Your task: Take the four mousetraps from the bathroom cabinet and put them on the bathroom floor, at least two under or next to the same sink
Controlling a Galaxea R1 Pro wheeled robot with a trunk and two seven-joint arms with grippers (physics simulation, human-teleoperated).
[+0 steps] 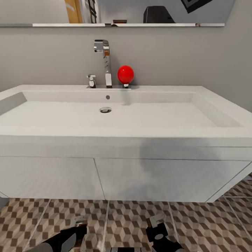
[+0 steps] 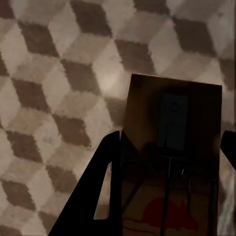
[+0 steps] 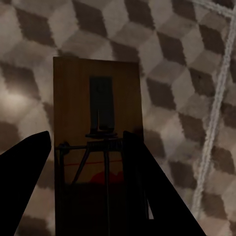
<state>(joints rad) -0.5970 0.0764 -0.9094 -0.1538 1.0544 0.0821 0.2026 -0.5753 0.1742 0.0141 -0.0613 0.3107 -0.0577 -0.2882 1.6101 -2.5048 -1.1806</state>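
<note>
Both grippers [image 1: 77,222] [image 1: 156,220] low (holding mousetraps [image 2: 169,147] [image 3: 96,147]).

A wide white rectangular wall-hung sink [image 1: 126,140] with a boxy body and chrome faucet hangs above the cube-patterned brown, beige and white tiled floor [image 1: 133,220]. One flat brown wooden mousetrap with thin dark metal wires [image 2: 169,147] sits between the left claw's fingers over the tiles; another [image 3: 96,142] sits between the right claw's.

white sink [image 1: 122,140], chrome faucet [image 1: 105,61], red ball [image 1: 125,74]
</note>
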